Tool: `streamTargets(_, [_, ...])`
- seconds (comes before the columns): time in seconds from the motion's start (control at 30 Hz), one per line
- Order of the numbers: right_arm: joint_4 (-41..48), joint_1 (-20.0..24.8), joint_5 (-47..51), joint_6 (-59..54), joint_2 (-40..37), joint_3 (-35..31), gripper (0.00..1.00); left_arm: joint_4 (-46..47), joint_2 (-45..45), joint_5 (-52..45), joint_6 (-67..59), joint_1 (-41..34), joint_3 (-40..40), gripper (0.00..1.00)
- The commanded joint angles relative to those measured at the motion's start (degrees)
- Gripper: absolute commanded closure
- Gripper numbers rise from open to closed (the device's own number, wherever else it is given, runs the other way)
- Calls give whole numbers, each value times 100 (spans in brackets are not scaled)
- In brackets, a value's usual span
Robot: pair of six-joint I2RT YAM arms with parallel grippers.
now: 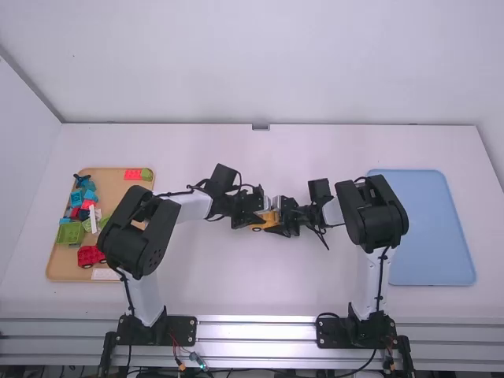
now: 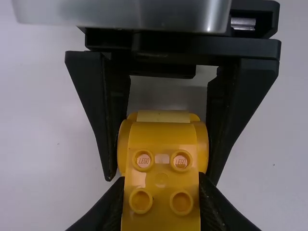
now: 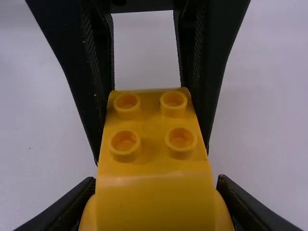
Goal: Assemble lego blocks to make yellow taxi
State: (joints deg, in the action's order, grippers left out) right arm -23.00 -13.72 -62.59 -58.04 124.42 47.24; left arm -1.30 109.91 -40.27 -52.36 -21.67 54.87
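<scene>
At the middle of the table, my left gripper (image 1: 257,216) and my right gripper (image 1: 278,217) face each other, with a yellow vehicle piece (image 1: 264,223) between them. In the left wrist view the left gripper (image 2: 161,204) is shut on the studded end of the yellow piece (image 2: 162,179); the other gripper's fingers stand beside its rounded fenders. The right wrist view has the right gripper (image 3: 156,195) shut on the fender end of the yellow piece (image 3: 153,161). In the high view a dark wheel (image 1: 256,229) is partly visible under it. Its underside is mostly hidden.
A tan tray (image 1: 114,183) at the left holds loose blocks, among them a red vehicle (image 1: 90,255) and a green block (image 1: 70,234). The left forearm passes over its right side. At the right lies a blue tray (image 1: 433,228), with the right arm's elbow over its left edge.
</scene>
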Motion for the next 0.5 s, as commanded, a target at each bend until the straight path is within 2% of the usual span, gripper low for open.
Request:
streamTargets(0.0, [74, -166, 116, 81, 74, -35, 44, 90, 129, 472, 94, -186, -76, 67])
streamTargets(0.23, [74, -166, 116, 79, 74, -33, 44, 90, 92, 474, 155, -160, -76, 67])
streamTargets(0.47, [74, -166, 116, 76, 74, -33, 44, 142, -55, 468, 153, -116, -76, 62])
